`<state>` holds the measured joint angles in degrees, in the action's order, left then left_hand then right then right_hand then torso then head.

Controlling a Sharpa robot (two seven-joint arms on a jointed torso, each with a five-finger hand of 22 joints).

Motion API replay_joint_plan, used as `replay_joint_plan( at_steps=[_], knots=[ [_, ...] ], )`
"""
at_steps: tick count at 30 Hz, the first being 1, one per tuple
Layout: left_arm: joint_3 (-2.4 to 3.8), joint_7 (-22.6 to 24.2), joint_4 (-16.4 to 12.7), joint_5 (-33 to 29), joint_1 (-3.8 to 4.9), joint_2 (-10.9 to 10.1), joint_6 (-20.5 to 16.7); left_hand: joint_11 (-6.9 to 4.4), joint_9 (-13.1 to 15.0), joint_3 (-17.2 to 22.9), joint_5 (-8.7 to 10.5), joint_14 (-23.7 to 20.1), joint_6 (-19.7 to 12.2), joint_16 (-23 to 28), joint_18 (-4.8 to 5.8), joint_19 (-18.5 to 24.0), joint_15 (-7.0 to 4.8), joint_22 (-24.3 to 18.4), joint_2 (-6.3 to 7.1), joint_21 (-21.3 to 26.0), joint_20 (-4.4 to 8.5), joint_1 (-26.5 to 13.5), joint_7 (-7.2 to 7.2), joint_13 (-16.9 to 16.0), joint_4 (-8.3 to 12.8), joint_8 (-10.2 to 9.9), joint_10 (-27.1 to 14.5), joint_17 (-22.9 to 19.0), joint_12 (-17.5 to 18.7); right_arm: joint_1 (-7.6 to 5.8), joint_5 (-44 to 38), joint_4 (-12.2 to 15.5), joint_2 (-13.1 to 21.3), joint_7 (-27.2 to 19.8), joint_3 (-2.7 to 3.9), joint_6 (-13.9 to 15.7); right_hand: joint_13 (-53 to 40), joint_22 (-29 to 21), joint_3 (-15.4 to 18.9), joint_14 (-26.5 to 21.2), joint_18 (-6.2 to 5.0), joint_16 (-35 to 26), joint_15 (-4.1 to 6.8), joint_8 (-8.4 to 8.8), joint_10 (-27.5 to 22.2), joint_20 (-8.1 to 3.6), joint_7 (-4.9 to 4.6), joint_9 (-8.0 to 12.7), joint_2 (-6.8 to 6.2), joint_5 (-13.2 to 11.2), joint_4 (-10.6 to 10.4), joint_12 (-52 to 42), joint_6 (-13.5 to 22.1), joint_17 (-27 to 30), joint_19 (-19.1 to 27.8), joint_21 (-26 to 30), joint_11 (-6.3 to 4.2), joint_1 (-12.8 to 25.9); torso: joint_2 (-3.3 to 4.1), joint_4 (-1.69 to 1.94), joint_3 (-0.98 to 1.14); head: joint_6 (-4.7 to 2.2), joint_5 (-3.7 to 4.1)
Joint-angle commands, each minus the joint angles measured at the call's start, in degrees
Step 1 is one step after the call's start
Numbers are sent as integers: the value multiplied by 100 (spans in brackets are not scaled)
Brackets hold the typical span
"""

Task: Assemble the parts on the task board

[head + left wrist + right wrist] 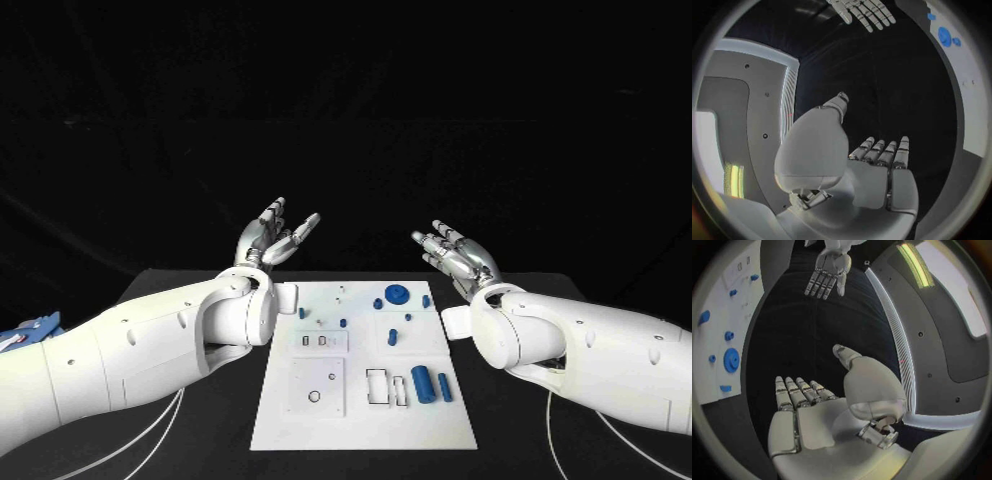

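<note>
The white task board (361,400) lies in the middle of the black table. On it sit several blue parts: a round gear (397,294) near the far edge, a thick cylinder (424,383) with a slimmer peg (446,388) beside it on the near right, and small pieces (394,335) in between. My left hand (278,236) is raised above the board's far left corner, fingers apart, holding nothing. My right hand (456,253) hovers beyond the far right corner, equally open and empty. The right wrist view shows the gear (731,360) on the board (720,305) and the left hand (825,274) opposite.
The board carries rectangular slots (378,386) and round holes (315,397) on its near half. White cables (159,440) run along the table on both sides. A blue-and-white object (26,332) lies at the far left edge.
</note>
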<state>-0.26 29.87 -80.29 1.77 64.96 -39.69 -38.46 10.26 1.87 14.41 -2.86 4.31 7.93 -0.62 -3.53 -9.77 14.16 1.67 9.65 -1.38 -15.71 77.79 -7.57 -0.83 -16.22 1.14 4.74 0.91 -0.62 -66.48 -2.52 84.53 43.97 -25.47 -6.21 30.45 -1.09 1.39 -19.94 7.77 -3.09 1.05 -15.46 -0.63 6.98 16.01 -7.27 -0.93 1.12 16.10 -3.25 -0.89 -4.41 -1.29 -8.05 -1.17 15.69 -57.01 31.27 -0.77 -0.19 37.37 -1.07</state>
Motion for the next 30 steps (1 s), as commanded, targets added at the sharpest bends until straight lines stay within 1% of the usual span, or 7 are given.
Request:
replay_joint_plan(
  at_steps=[1,8,9,12,18,23,30],
  knots=[
    [2,145,0,148,7,23,269,82,16,65,-43,29,76,-30,-59,-30,95,13,21,-39,-103,295,-587,-9,-83,25,23,9,-27,-89,-404,-93,-20,332,-72,-1150,-13,17,-111,55,-111,35,-96,-46,72,89,-1009,-21,17,42,22,-33,-86,-19,-27,-50,86,-304,1,-3,0,1,0],
    [2,145,0,148,7,23,269,90,18,71,-42,33,83,-31,-61,-29,101,13,15,-41,-106,298,-595,-10,-82,27,31,10,-29,-196,-507,-186,-34,437,-175,-1526,-23,29,-156,123,-107,47,-97,-60,157,91,-1010,-34,19,30,95,-43,-142,-31,-69,-71,91,-430,1,-3,0,1,0],
    [1,116,11,111,6,-92,436,90,18,71,-42,33,83,-31,-61,-29,101,13,15,-41,-106,298,-595,-10,-82,27,31,10,-29,-212,-817,-236,45,409,-178,-1382,-24,32,-166,139,-106,50,-99,-63,173,89,-1010,-37,17,28,114,-44,-154,-34,-80,-77,90,-459,5,1,11,134,4],
    [1,115,3,107,6,-108,450,94,18,74,-41,33,86,-31,-63,-30,104,14,12,-41,-106,299,-599,-10,-82,28,29,10,-29,-213,-1016,-280,37,387,-178,-1316,-43,60,-223,290,-111,81,-88,-97,350,91,-1011,-65,-7,-20,243,-70,-272,-61,-205,-129,90,-636,7,-1,7,147,9],
    [1,99,-54,83,8,-197,599,247,79,244,-26,382,359,-131,-54,-82,195,34,-176,-82,-120,345,-744,-43,-66,107,280,93,-69,-214,-1879,-453,-19,322,-178,-1062,-159,205,-478,1463,-239,386,45,-485,1678,71,-998,-328,-112,-339,799,-286,-1446,-262,-920,-424,0,-1297,35,-13,-4,151,-2],
    [0,78,-118,76,9,-284,800,420,260,426,-13,818,1170,-280,-16,-215,207,57,-379,-144,-125,345,-865,-93,-31,364,766,187,-137,-226,-2844,-536,-37,306,-174,-797,-235,341,-624,2808,-417,735,223,-808,3247,64,-961,-532,-190,-375,1031,-493,-2471,-458,-1800,-762,-119,-1490,79,-4,6,146,-2],
    [1,178,-280,74,10,-396,888,524,491,646,-15,2328,2225,-775,-194,-1594,0,288,-437,-648,-104,383,-878,-181,55,721,2096,472,-290,-383,-4433,-709,-76,616,-167,-812,-259,524,-788,4121,-673,1019,464,-1124,4464,41,-846,-724,-376,-432,1192,-481,-3750,-584,-3347,-1328,-293,-1532,211,13,68,154,37]
  ],
)
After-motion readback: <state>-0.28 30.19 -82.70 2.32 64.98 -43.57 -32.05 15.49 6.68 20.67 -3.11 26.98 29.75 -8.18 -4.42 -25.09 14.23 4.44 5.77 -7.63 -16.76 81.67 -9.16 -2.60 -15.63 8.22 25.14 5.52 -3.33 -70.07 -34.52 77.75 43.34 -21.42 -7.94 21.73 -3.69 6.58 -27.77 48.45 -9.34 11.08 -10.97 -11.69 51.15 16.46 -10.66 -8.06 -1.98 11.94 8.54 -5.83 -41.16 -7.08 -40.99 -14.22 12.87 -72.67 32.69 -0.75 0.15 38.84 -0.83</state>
